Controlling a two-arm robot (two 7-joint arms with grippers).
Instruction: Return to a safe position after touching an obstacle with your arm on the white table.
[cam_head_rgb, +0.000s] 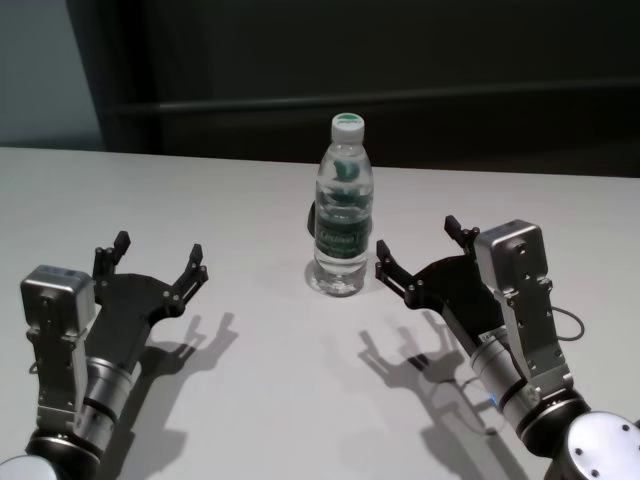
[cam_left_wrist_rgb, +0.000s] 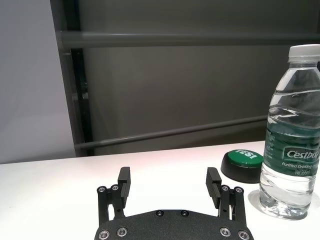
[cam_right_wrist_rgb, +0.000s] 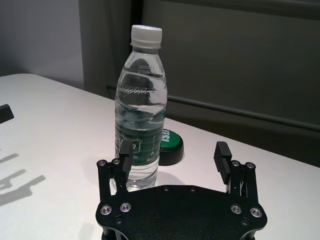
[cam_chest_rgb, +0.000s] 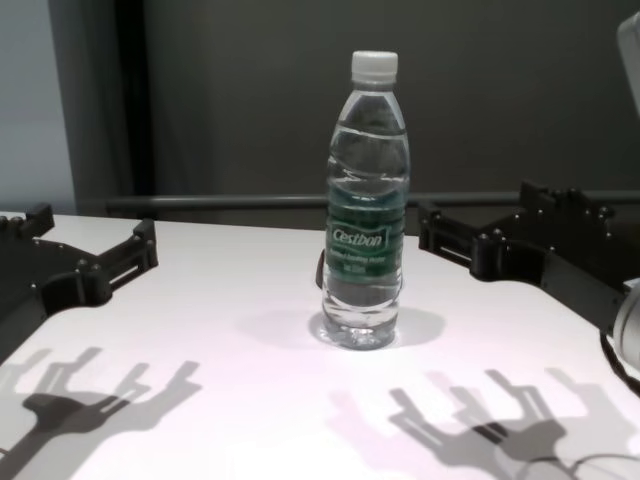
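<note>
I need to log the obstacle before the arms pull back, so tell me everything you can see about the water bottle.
The tall clear plastic water bottle has a white screw cap, ribbed shoulders and a dark green "Cestbon" label. The cap is on and it looks full. It stands upright near the middle of the white table, with a green-topped black round button just behind it. The open right hand sits close beside it; whether a fingertip touches cannot be told. The open left hand is clear.

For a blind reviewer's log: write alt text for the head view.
A clear water bottle with a white cap and green label stands upright on the white table, with a dark round object partly hidden behind it. The right pincer, open, sits close beside the bottle without gripping it; the left pincer, also open, rests farther off on the left.
</note>
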